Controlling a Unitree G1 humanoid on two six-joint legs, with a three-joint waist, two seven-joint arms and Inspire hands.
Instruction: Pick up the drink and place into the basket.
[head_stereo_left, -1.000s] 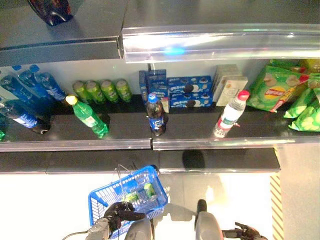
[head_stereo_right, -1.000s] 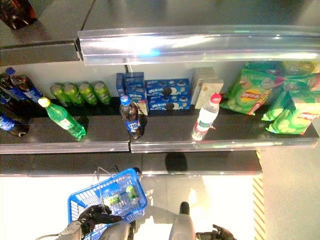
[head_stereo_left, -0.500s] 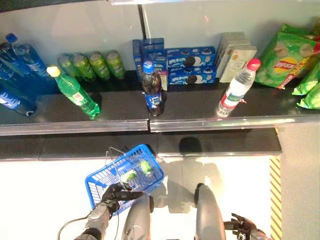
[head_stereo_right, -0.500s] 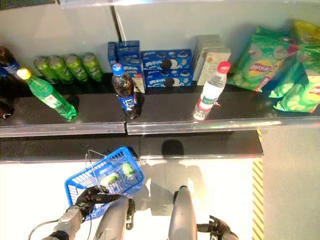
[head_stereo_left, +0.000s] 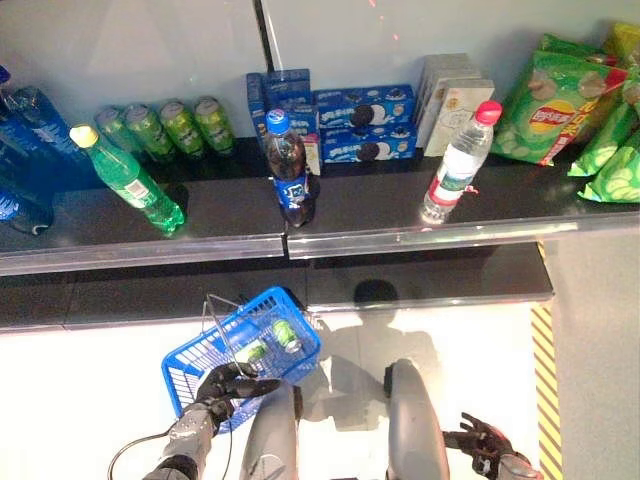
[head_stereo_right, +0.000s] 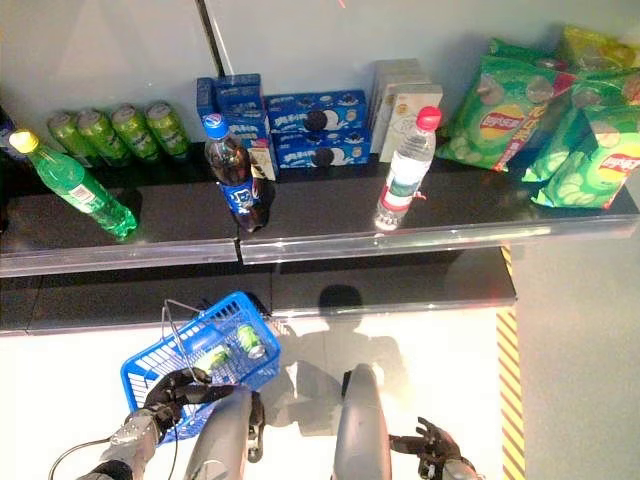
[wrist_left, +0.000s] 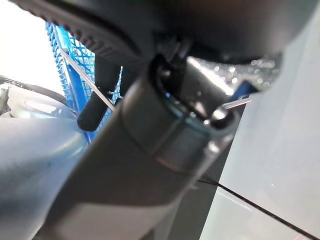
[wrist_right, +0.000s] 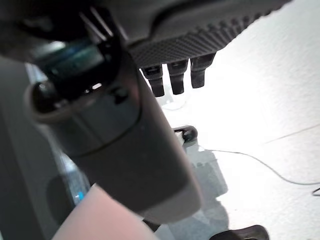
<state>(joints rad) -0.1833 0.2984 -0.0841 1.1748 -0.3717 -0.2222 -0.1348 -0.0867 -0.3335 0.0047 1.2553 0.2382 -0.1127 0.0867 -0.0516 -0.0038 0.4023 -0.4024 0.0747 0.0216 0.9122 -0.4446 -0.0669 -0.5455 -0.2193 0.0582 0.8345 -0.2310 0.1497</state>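
Low at my left hangs a blue wire basket (head_stereo_left: 192, 362) with two green cans (head_stereo_left: 286, 335) lying inside. My left hand (head_stereo_left: 228, 383) has its fingers curled around the basket's wire handle; the blue mesh (wrist_left: 59, 55) shows past the thumb in the left wrist view. On the black shelf (head_stereo_left: 400, 238) stand a green bottle (head_stereo_left: 128, 182), a dark cola bottle (head_stereo_left: 288, 170) and a clear water bottle (head_stereo_left: 455, 165). My right hand (head_stereo_left: 480, 445) hangs low at the right, far from the shelf, its fingers relaxed and holding nothing.
Behind the bottles are a row of green cans (head_stereo_left: 160, 125), blue biscuit boxes (head_stereo_left: 365, 120), pale cartons (head_stereo_left: 452, 90) and green crisp bags (head_stereo_left: 560, 95). Blue bottles (head_stereo_left: 20, 150) crowd the shelf's left end. A yellow striped line (head_stereo_left: 545, 380) runs along the floor at the right.
The whole picture has shifted: the camera now looks lower, and the upper shelf has left the view. The basket stays in my left hand and the right hand stays low.
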